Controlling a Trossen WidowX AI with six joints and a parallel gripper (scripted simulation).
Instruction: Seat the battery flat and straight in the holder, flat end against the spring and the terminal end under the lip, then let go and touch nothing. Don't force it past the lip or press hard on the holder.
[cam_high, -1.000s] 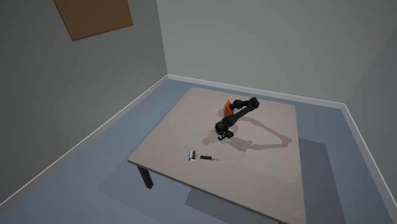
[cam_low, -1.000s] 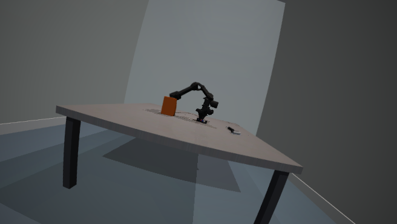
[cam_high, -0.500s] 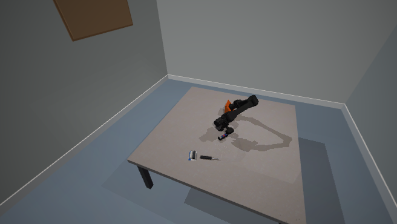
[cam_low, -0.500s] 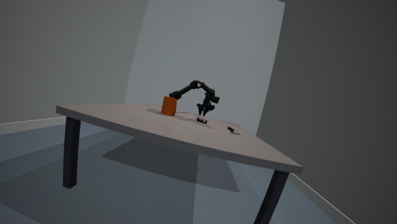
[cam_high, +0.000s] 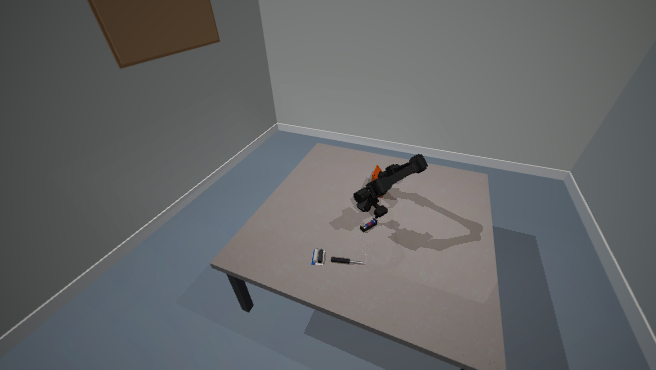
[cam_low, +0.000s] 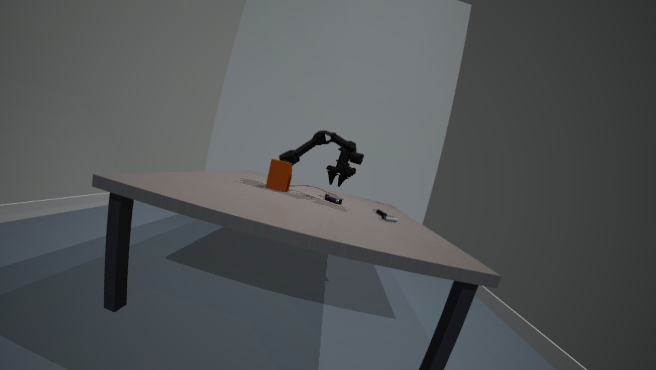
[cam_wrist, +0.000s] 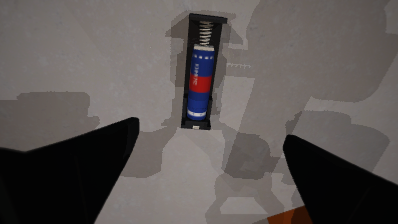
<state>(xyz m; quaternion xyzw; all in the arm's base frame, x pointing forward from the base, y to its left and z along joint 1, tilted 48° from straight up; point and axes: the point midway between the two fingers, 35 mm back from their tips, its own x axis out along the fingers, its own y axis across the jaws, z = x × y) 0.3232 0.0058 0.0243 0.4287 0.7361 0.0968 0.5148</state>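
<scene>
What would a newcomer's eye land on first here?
Probably the blue-and-red battery lying straight in its black holder, one end against the spring. Next, the pincer, wide open and holding nothing, hanging above it. Behind the arm stands an orange box.

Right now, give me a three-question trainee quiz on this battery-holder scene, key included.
1. True or false: the gripper is shut on the battery.
2. Which end of the holder shows the spring in the wrist view? A) top B) bottom C) neither
3. Fill in: the battery's middle band is coloured ____.

Key:
1. False. The fingers stand wide apart, above the table, touching nothing.
2. A. The spring sits at the top, against the battery's upper end.
3. Red, between two blue sections.
</scene>
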